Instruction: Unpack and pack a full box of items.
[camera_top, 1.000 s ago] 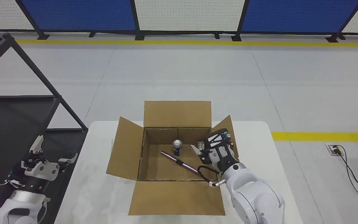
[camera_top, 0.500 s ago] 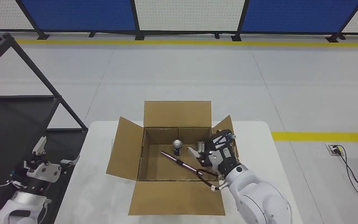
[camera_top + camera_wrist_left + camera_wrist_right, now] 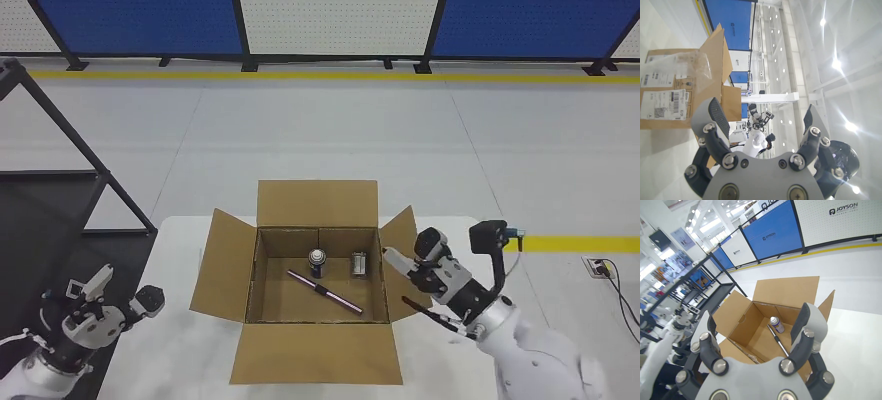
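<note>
The white table carried an open cardboard box, flaps folded out. The right gripper hung just beside its right flap, fingers spread and empty; the left gripper, likewise spread, sat by the table's left edge. Inside the box lay a slanted metal rod, with a spray can and a small tin near the back wall
</note>
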You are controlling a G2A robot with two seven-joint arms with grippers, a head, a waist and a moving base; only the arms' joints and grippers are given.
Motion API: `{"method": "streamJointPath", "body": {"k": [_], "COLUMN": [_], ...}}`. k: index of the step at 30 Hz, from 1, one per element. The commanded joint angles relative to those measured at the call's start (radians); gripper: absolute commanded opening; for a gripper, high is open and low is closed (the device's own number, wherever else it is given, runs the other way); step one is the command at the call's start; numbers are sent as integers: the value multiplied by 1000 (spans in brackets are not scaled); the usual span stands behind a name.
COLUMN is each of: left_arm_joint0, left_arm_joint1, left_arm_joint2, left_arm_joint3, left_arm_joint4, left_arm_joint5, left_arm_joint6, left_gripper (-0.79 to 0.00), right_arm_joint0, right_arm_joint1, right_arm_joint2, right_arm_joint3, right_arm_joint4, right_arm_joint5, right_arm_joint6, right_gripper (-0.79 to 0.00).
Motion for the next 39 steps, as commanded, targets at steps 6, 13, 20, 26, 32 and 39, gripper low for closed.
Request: {"method": "streamJointPath", "body": {"k": [6,13,20,26,32,39], "left_arm_joint0": [5,5,6,-11,-65,-88], "left_arm_joint1": [15,15,15,19,27,35], "left_arm_joint2": [-16,-16,-13,15,43,66], "left_arm_joint3": [20,20,18,16,49,73], "left_arm_joint4": [27,27,28,85,112,130], "left_arm_joint5": [-9,-9,-8,-4,62,79], "left_arm_joint6": [-128,-128,-126,-45,37,31], "left_gripper": [0,0,0,0,0,0], "right_arm_joint0": [-3,-3,-3,-11,28,46], "right_arm_joint1": [16,16,16,21,35,53], "right_arm_joint2": [110,110,110,104,143,134], "right_arm_joint3": [36,36,36,78,182,235], "right_arm_joint4": [229,229,229,298,466,517], "right_arm_joint5": [37,37,37,124,201,220], "right_arm_joint6": [97,97,97,82,155,202], "right_gripper": [0,0,0,0,0,0]}}
